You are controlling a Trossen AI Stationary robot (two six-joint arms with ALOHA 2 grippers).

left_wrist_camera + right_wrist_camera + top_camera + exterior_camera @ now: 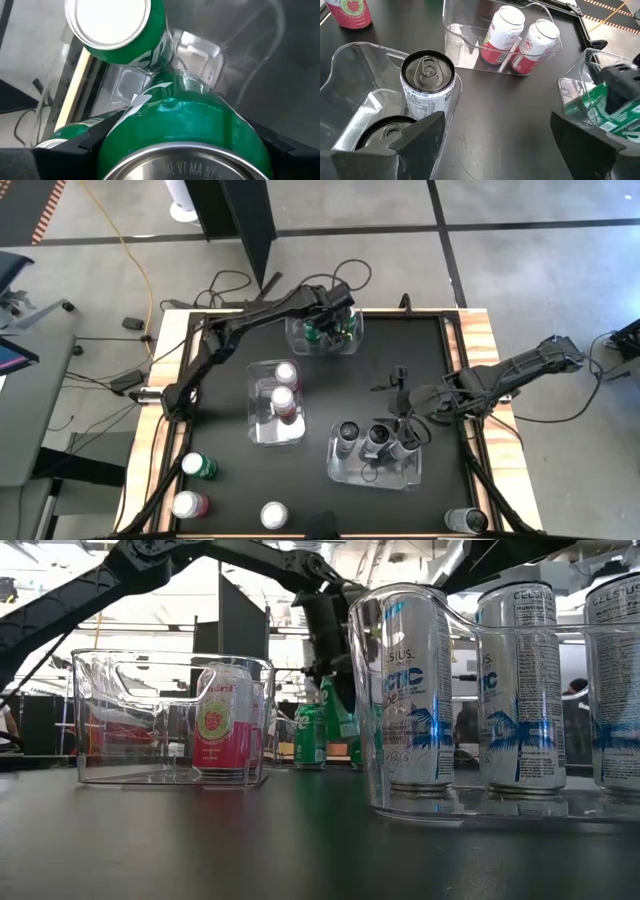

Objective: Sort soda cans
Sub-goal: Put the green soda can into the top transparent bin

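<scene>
Toward twelve o'clock on the counter (330, 380), the left gripper (338, 318) reaches down into a clear bin (352, 345), its fingers (270, 142) set wide around a green can (170, 130) that they grip on both flanks. Another green can (122, 30) stands in that bin, touching the gripped one. At the centre of the counter, slightly toward nine o'clock, a second clear bin (258, 428) holds two red-pink cans (284, 385) side by side. Toward five o'clock a third bin (345, 472) holds three silver cans (372, 440) in a row; the right gripper (408, 418) hovers just beside its three o'clock end, fingers (420, 135) spread apart with nothing between them. Loose cans stand along the six o'clock edge: a green one (197, 467) and a red-pink one (189, 504) near seven o'clock, a can with a pale top (274, 514) whose colour I cannot tell beside them, and a silver one (466, 521) near the five o'clock corner.
</scene>
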